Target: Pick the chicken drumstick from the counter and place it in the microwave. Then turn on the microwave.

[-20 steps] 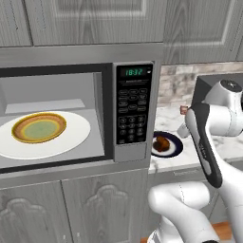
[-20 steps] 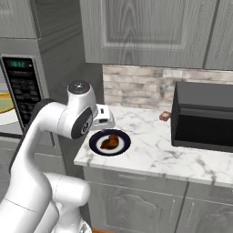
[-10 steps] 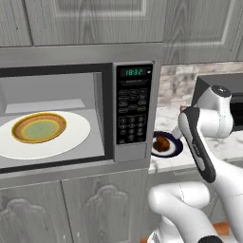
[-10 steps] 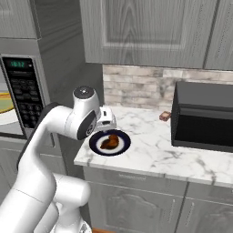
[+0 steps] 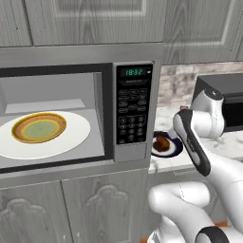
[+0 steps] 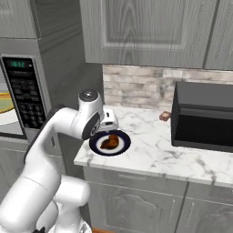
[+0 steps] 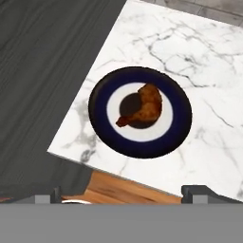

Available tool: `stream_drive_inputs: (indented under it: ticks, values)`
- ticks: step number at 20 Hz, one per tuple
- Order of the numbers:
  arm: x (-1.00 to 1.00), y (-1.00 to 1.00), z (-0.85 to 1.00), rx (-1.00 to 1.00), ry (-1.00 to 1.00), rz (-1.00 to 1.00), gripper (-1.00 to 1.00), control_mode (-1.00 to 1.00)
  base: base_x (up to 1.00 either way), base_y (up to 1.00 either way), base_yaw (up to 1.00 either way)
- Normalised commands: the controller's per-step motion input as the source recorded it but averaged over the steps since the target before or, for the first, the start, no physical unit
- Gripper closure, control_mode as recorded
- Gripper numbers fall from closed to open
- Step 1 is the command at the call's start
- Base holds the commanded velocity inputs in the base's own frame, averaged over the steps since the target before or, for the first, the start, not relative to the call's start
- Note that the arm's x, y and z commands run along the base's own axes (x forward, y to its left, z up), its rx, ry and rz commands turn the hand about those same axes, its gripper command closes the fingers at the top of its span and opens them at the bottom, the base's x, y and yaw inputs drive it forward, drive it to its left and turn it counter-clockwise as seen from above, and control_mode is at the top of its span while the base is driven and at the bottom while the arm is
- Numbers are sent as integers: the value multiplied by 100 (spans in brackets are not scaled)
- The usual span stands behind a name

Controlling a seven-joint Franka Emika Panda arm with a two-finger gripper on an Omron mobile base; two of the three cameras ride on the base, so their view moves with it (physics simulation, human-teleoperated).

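The gripper [image 7: 121, 193] is hanging above the bench [image 7: 209, 128] with its jaws spread wide, the two dark fingertips [image 7: 45, 197] showing at the 7 and 5 o'clock corners of the hand view and nothing lying between them. Directly beyond them, near the centre of that view, the chicken drumstick [image 7: 144, 108] is lying on a dark blue plate [image 7: 102, 126] with a white middle; the meat is covering the plate's centre and leaning toward 1 o'clock, and it is apart from the gripper. The plate is sitting close to the bench's front edge and near its left end, the dark cabinet side falling away toward 9 o'clock.

In the right base view the white arm [image 6: 54, 136] is rising from 7 o'clock and bending over the plate [image 6: 122, 144], where the chicken drumstick [image 6: 109, 142] is showing as a reddish-brown lump; the hand itself is partly hidden by the arm's elbow, so its height above the plate is hard to judge.

Farther back on the bench [image 6: 154, 154], toward 3 o'clock, a black box appliance [image 6: 205, 118] is standing against the tiled wall, with a small brownish item [image 6: 165, 116] just beside its left side, too small to identify.

In the left base view the microwave [image 5: 135, 114] is standing open at 9 o'clock from the plate [image 5: 173, 151], its green display lit. On its white turntable [image 5: 71, 137] a yellow-brown bowl [image 5: 39, 127] is resting. Grey panelled cabinets [image 5: 95, 19] are hanging above.
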Motion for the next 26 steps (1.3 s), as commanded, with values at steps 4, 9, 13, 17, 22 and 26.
stream_drive_inputs:
  ticks: [4, 9, 13, 17, 22, 26]
  values:
    - [33, -9, -13, 0, 0, 0, -100, -100, 0, 0, 0]
    - [37, -10, -12, 0, 0, 0, -100, -100, 0, 0, 0]
    - [36, -8, -16, 0, 0, 0, -100, -100, 0, 0, 0]
    - [39, -4, -14, 0, 0, 0, -100, -100, 0, 0, 0]
    - [34, 0, -14, 0, 0, 0, -100, -100, 0, 0, 0]
    - [29, 0, -20, 0, 0, 0, -100, -100, 0, 0, 0]
